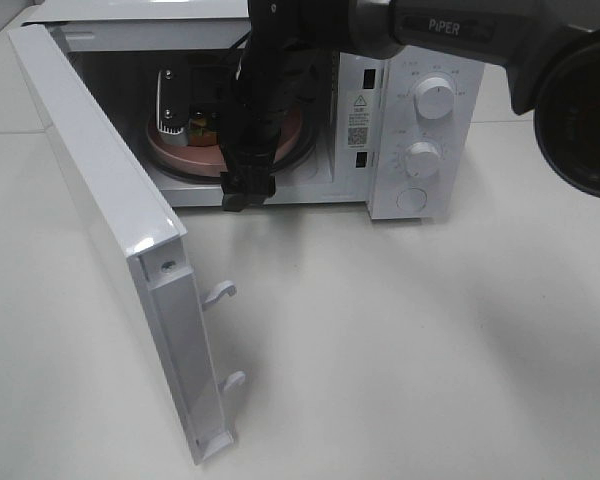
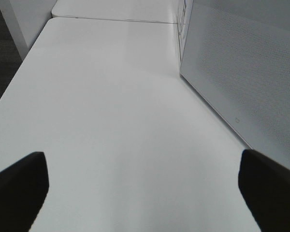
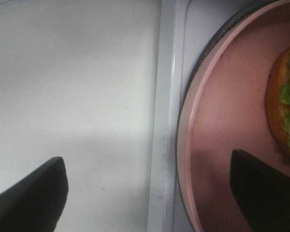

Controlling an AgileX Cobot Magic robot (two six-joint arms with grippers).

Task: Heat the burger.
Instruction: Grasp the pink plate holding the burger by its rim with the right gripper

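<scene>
The burger [image 3: 284,104], an orange-brown bun with green lettuce, lies on the pink plate [image 3: 222,121] inside the open microwave [image 1: 420,110]. In the exterior high view the burger [image 1: 196,126] shows only partly behind the arm. My right gripper [image 3: 147,162] is open at the microwave's mouth. One finger [image 3: 34,193] hangs over the white table and the other over the plate, with the plate's rim between them and nothing gripped. From above, the right gripper [image 1: 246,188] hangs just in front of the plate [image 1: 185,158]. My left gripper [image 2: 145,193] is open and empty over bare table.
The microwave door [image 1: 110,230] stands swung out to the left, with two latch hooks [image 1: 220,292] on its edge. Its outer face [image 2: 241,72] is close beside my left gripper. Two knobs [image 1: 435,98] sit on the control panel. The right arm crosses over the microwave's top.
</scene>
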